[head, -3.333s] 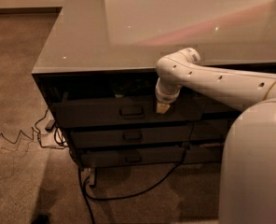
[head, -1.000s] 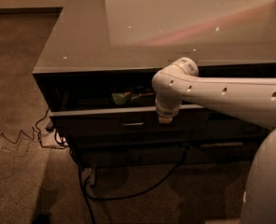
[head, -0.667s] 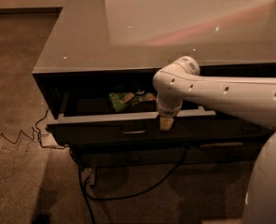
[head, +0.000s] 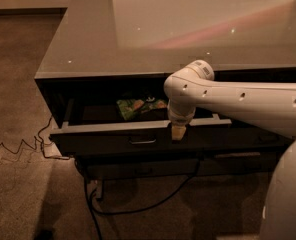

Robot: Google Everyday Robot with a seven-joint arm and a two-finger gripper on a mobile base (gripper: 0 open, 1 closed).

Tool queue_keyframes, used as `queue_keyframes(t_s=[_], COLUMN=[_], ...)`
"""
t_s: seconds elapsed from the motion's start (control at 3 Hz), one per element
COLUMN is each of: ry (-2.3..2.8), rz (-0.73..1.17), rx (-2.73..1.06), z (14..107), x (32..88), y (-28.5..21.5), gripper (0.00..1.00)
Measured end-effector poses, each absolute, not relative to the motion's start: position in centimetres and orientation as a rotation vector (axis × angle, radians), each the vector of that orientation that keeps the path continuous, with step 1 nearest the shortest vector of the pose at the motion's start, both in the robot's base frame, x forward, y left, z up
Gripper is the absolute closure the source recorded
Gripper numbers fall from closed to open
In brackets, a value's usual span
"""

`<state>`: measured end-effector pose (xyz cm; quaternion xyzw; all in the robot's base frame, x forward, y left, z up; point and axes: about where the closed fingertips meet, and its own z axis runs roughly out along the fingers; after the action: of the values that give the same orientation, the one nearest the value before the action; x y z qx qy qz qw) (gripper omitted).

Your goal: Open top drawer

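The top drawer [head: 108, 140] of the dark cabinet stands pulled out partway, its tall dark front facing me with a small metal pull [head: 142, 141] at centre. Inside it lies a green snack bag [head: 137, 107]. My gripper [head: 178, 132] hangs from the white arm [head: 238, 101] and sits over the drawer's front top edge, to the right of the pull. Its tan fingertips touch the front panel.
A glossy grey countertop [head: 138, 39] covers the cabinet. Lower drawers [head: 143, 170] sit shut beneath the open one. A black cable [head: 138, 206] and a thin wire [head: 18, 146] trail over the brown carpet at the cabinet's left and front. My white base [head: 288, 199] fills the lower right.
The top drawer has slid out toward me from shut, revealing the green bag. My gripper moved forward with the drawer front.
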<state>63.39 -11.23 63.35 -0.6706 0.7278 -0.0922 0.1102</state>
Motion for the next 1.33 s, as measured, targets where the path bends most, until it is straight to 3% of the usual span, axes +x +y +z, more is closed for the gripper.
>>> queue_keyframes(t_s=[0.67,1.0,1.33], ry=[2.139,2.139,2.139], rz=[-0.271,-0.271,-0.271], rx=[-1.971,-1.971,-1.971], z=[63.34,63.34,63.34], x=[63.39,63.39,63.39], y=[-11.23,-11.23,-11.23], gripper=[0.16,0.00,0.00])
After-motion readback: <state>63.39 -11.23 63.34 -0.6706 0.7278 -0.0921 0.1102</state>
